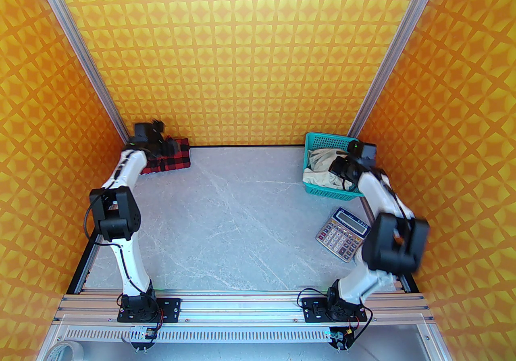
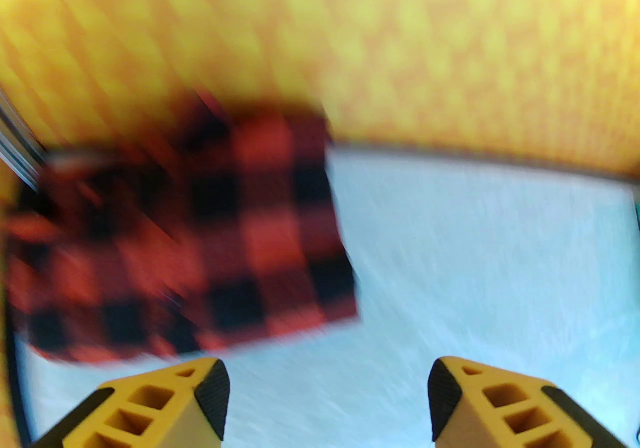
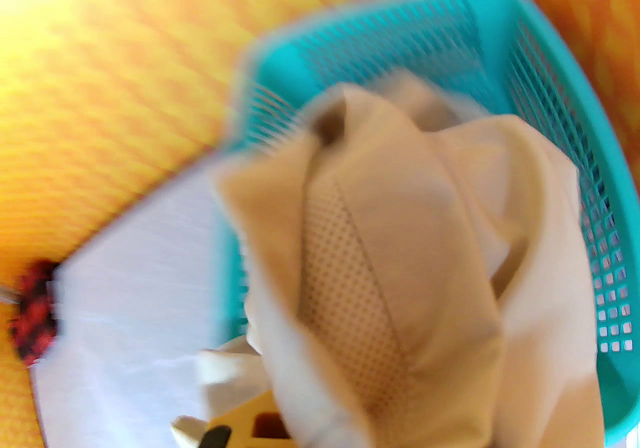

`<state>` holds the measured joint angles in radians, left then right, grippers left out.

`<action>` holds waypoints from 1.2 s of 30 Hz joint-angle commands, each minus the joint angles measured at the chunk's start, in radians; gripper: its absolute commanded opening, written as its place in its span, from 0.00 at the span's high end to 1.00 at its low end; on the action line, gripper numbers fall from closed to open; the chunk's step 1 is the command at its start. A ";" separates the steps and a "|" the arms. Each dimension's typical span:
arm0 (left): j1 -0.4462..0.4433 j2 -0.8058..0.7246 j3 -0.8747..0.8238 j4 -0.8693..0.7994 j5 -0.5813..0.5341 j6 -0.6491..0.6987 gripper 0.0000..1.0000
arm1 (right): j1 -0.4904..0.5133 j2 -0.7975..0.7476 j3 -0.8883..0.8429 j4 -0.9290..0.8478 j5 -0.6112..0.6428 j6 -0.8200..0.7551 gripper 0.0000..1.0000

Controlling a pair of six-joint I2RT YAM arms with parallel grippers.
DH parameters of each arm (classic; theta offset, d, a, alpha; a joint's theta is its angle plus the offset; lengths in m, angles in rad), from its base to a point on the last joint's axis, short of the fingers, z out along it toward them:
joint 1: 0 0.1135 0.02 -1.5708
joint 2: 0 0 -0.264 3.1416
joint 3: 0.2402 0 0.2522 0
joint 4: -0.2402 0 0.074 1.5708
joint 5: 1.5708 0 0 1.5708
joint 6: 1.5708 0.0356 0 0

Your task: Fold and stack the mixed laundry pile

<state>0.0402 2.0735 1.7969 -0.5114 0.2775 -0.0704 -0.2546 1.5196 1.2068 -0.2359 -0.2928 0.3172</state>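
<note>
Status from where I'm standing:

- Checked shirt: red-and-black buffalo check, lying flat as a rough folded rectangle in the far-left corner of the table, up against the back wall. It is blurred in the left wrist view, but the right and near edges look straight.
- Cream garment: off-white, crumpled, sitting in the teal basket with a fold spilling over the left rim. Up close it's bunched into a peak, and one panel is a dotted mesh with a seam alongside.
- Left gripper: jaws well apart with nothing between them. It sits over bare tabletop just near-right of the shirt, not touching it.
- Right gripper: over the basket with jaws together, clamped on the cream garment. The cloth drapes over the one yellow finger I can see and hides the tip.
- Basket: perforated plastic, at the far-right corner next to the right frame post.
- Calculator: grey, lying angled on the table just near of the basket, apart from it.
- Table: grey marble-look top with pale veins.
- Walls: orange-yellow star pattern on all three sides, with aluminium posts at the back corners.
- Aluminium rail along the near edge carries both arm bases.
- Tape roll sits below the rail at the near left.
</note>
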 commanded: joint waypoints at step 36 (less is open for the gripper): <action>-0.477 -0.866 -0.921 -0.106 0.010 -0.264 0.26 | 0.754 0.075 0.100 -0.320 0.144 0.056 0.35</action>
<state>-0.4168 1.2182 0.9401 -0.5785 0.3374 -0.2779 0.5068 1.6871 1.3754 -0.3847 -0.1860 0.3885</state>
